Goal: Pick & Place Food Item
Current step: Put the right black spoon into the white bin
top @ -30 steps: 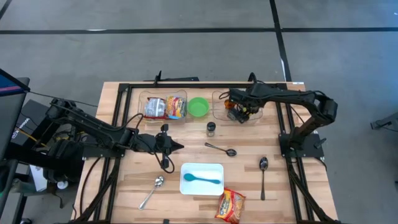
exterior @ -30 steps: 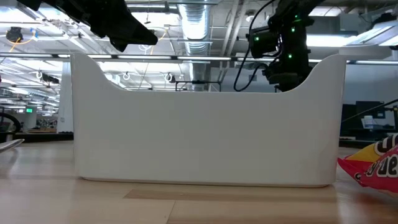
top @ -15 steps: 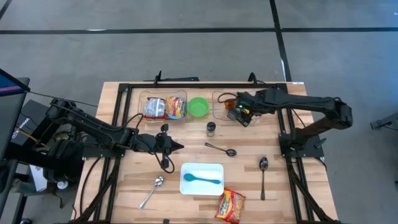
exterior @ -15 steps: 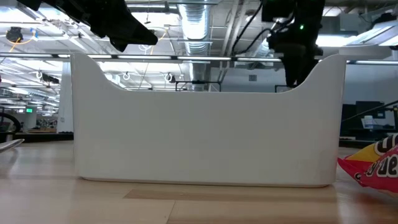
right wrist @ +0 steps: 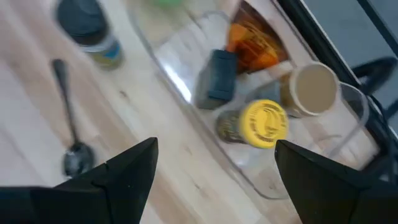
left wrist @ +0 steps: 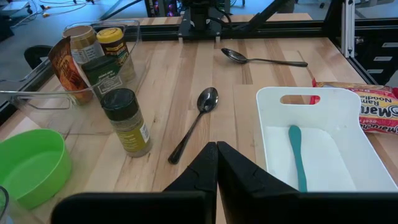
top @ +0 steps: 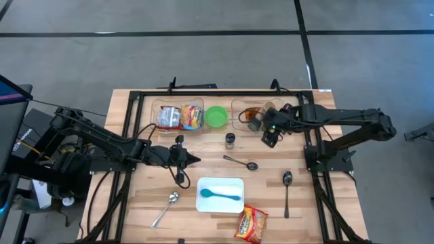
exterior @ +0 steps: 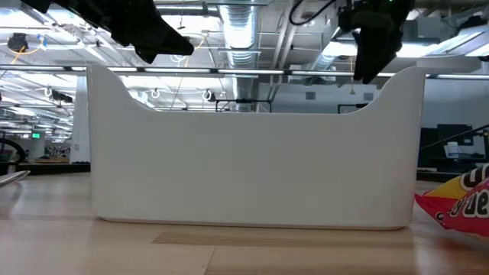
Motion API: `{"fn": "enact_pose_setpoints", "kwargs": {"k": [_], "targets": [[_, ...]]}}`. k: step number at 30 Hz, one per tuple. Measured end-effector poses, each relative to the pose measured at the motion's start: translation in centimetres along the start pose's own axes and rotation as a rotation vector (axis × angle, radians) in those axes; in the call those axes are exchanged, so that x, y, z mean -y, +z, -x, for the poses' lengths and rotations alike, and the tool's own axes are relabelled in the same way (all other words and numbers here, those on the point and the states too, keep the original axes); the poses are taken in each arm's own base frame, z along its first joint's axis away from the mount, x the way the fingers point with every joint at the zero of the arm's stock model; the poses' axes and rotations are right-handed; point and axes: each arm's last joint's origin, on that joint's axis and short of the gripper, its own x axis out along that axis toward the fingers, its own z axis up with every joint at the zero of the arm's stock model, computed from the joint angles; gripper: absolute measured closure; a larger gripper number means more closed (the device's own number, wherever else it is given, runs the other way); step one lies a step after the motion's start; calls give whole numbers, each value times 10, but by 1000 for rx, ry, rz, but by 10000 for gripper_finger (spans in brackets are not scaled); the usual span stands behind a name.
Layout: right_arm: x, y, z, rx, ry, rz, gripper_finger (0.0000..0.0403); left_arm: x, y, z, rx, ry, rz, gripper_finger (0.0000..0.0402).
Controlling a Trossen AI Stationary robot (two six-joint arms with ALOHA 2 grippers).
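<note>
Red "Maruchan Ramen Noodle" packet [left wrist: 378, 111] lies beside white tray [left wrist: 323, 109].

Wooden table [top: 135, 210] holding three metal spoons [top: 165, 209], a green bowl [top: 216, 116], and a white tray [top: 220, 184] containing a teal spoon [top: 220, 195].

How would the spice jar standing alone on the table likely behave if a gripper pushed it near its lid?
The spice jar stands tall and narrow, so it would probably tip. Its round body would likely roll afterwards. It looks rigid, unlikely to crumple.
</note>
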Motion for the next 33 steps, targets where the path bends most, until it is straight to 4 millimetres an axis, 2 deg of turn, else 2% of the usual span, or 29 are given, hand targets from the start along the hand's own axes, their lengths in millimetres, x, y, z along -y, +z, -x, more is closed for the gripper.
{"fn": "enact_pose_setpoints", "kwargs": {"k": [8,12,20,28,33], "targets": [[-30,-14,14,24,109,109,85,0,0,0,0,0,0,398],[-40,-23,19,-2,154,87,85,0,0,0,0,0,0,398],[-52,-38,28,-141,223,-270,85,0,0,0,0,0,0,398],[-71,-60,43,-219,301,-274,85,0,0,0,0,0,0,398],[-81,-77,53,-254,287,-439,85,0,0,0,0,0,0,398]]}}
